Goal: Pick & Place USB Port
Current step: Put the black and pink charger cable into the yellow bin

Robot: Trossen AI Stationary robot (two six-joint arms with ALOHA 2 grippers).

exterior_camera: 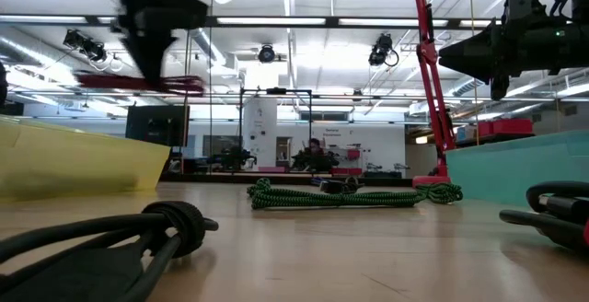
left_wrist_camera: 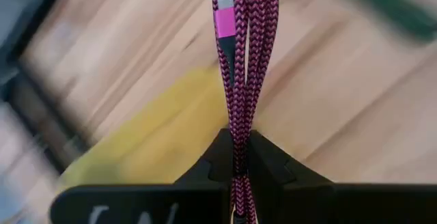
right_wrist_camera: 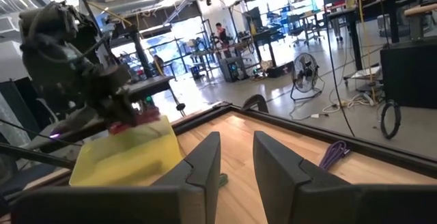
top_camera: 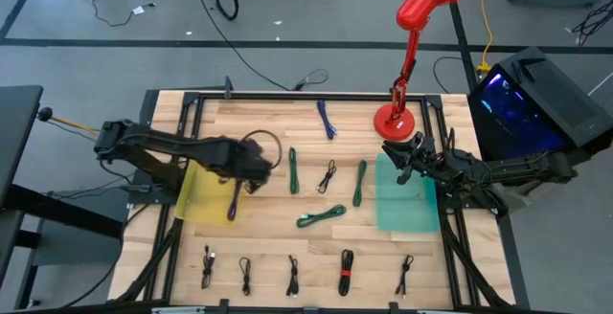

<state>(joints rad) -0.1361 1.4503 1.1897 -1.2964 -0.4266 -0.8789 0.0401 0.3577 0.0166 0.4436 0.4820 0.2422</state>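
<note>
A magenta braided USB cable point(left_wrist_camera: 240, 80), folded into a bundle with a pink plug point(left_wrist_camera: 224, 20), is in my left gripper point(left_wrist_camera: 237, 157), which is shut on it. In the high view the cable point(top_camera: 233, 201) hangs over the yellow tray point(top_camera: 199, 197) at the table's left. My left gripper point(top_camera: 245, 168) stands above the tray's right side. My right gripper point(right_wrist_camera: 236, 161) is open with nothing between its fingers. It hovers at the far edge of the teal tray point(top_camera: 406, 204) on the table's right. My left gripper pinches several strands of the folded cable bundle point(left_wrist_camera: 238, 136) between its two fingers. The fingers slant steeply down. The bundle runs out past the fingertips, plug end farthest from them. The low view shows the cable point(exterior_camera: 138, 83) lifted clear, above the yellow tray's wall point(exterior_camera: 83, 159).
Green cables point(top_camera: 293, 171) point(top_camera: 359, 182) point(top_camera: 321, 216), a black cable point(top_camera: 329, 174) and a blue one point(top_camera: 327, 119) lie mid-table. Several black cables line the near edge point(top_camera: 292, 276). A red lamp's base point(top_camera: 394, 120) stands at the far right.
</note>
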